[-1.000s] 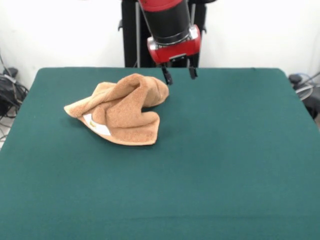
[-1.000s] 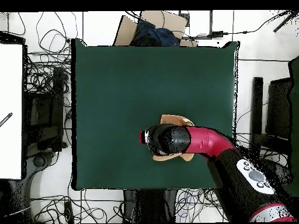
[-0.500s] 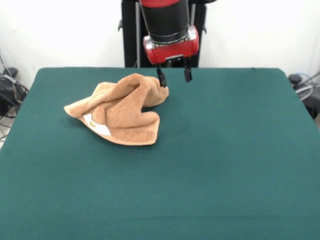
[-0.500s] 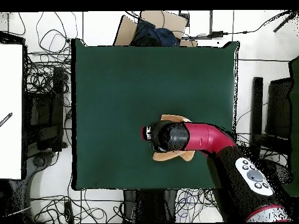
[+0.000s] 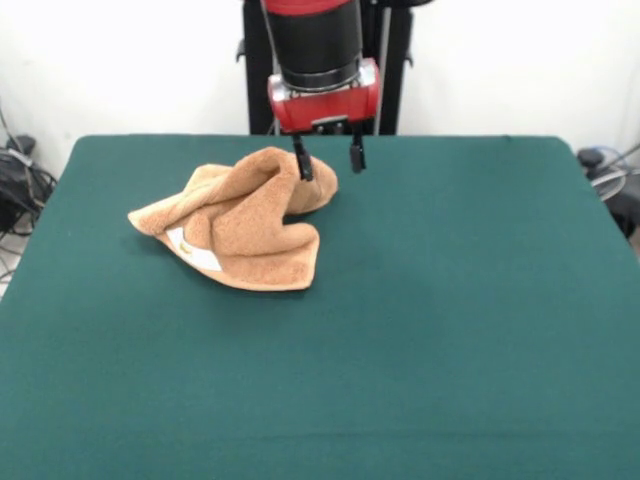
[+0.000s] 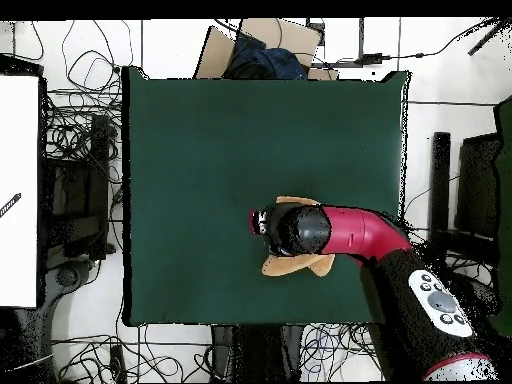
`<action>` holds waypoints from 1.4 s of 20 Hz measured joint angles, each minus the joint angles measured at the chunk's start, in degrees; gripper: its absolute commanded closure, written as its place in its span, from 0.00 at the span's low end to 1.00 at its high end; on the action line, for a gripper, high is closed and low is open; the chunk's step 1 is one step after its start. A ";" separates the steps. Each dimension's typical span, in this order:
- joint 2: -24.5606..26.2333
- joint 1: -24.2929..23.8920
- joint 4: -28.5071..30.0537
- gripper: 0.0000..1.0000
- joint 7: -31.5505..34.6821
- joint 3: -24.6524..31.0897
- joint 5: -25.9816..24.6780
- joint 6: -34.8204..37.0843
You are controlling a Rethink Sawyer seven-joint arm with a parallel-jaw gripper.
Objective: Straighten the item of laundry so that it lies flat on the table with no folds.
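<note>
Currently, the crumpled orange-tan terry-cloth towel [image 5: 240, 222] lies in a bunched heap on the dark green felt-topped bench [image 5: 450, 300], toward ten o'clock from the bench's centre in the front view, with a small white label [image 5: 197, 254] showing at the heap's seven o'clock edge. The red and black arm [image 5: 315, 50] descends from twelve o'clock. Its gripper [image 5: 328, 163] stands open, its two dark fingers apart: one fingertip [image 5: 303, 169] sits at the towel's raised two o'clock lobe, the other hangs over bare bench just beside it. Whether the first finger touches the cloth cannot be told.

In the overhead view the arm's wrist [image 6: 300, 228] covers most of the towel; only tan edges show beyond it, at twelve and six o'clock.

The step in hand appears to be the approach to a grasp on the raised lobe. Done well, the fingers would straddle a single outer layer near an edge or corner, not the whole bunch, so that a pull outward unrolls the fold rather than dragging the heap across the felt. Several folds remain, so the task is at an early stage.
</note>
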 measured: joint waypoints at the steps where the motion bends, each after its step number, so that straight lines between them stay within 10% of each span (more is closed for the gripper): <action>1: 0.20 0.11 -0.22 0.00 0.00 -0.29 -0.34 0.00; 28: 9.10 2.36 -5.39 0.00 0.00 -5.67 -6.20 -4.04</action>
